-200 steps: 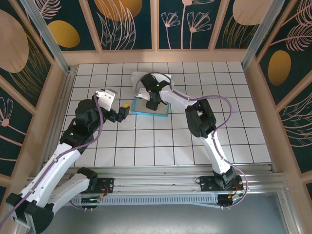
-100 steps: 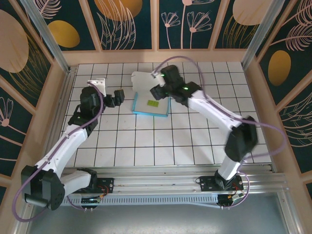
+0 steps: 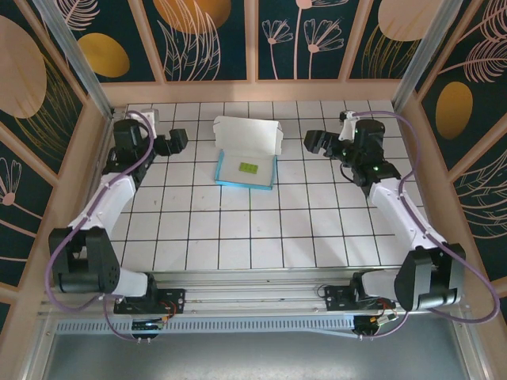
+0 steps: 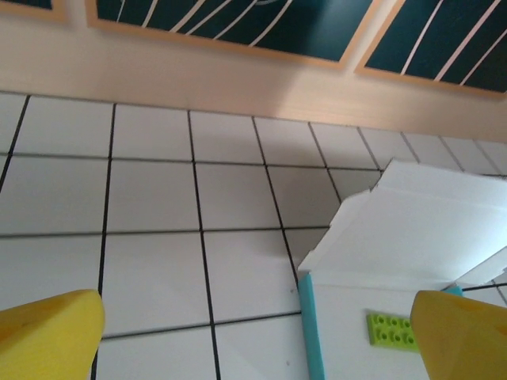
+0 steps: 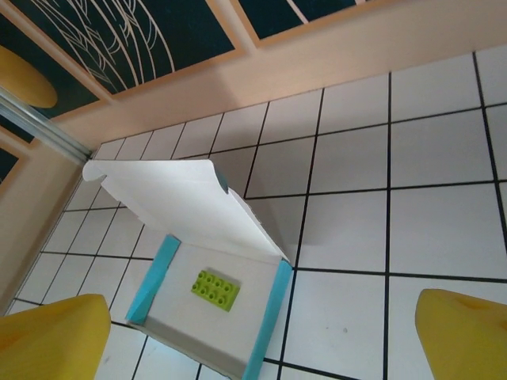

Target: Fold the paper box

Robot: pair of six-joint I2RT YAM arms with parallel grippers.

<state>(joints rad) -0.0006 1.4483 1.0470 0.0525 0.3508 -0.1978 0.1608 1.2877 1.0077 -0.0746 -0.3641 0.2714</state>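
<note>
Top external view: the left arm runs up the left edge of the tiled bench. The left fingers sit at 9 o'clock of the paper box, pointing toward it but well apart. In the left wrist view these fingers appear as 2 yellow pads at the bottom corners, spread wide with only tiles and part of the box showing between them.

The paper box lies toward 12 o'clock on the bench, between the 2 arms. It is a shallow tray, white inside with teal walls, and its white lid flap stands up from the 12 o'clock edge. 1 lime-green studded brick rests flat on the tray floor. From the left wrist the box shows at lower right, its teal wall facing the camera. From the right wrist the box shows at lower left, with the flap curling at its free end.

The right fingers hang at 3 o'clock of the box, near it but not touching. In the right wrist view these fingers are also spread wide and grip nothing. The right arm runs up the right side of the bench.
</note>
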